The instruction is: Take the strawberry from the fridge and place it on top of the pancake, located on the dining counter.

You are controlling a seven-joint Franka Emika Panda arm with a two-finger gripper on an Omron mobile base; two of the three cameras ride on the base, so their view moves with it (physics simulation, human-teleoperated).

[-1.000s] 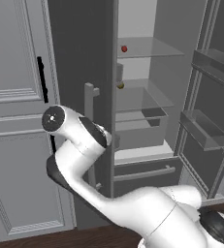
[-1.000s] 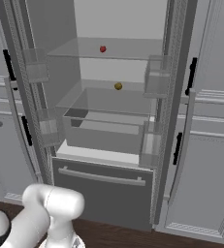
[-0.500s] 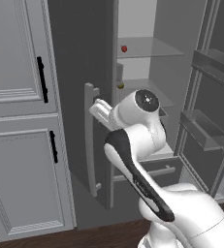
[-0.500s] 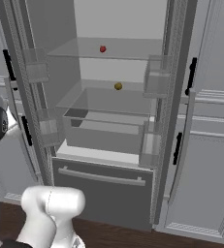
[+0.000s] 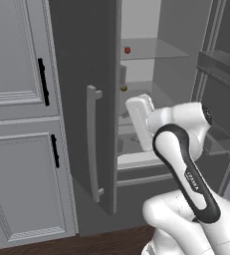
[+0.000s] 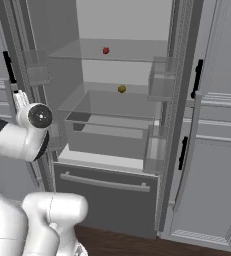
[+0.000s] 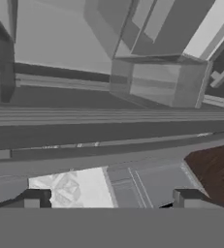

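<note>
- Two small round things sit inside the fridge: the strawberry on the upper glass shelf, towards the back, and a yellow-brown ball on the shelf below it.
- Both doors stand swung wide, so the pale interior is exposed and the upper shelf looks reachable from the front; the left door shows its long handle edge-on in the left base view.
- The strawberry lies alone on its shelf, with nothing touching it and the ball well apart beneath.
- The arm is folded in front of the open fridge, with the hand low, around drawer level, well below the strawberry's shelf; judging by this, the reach into the fridge has not yet begun.
- The gripper shows in the hand view as two dark tips set far apart, fully spread, with nothing between them and nothing touched.
- Beyond the tips, the hand view takes in a door bin, fridge edges and a patch of dark wood floor, so the hand points sideways rather than at the strawberry.
- The next move likely calls for raising and turning the hand towards the upper shelf.
</note>
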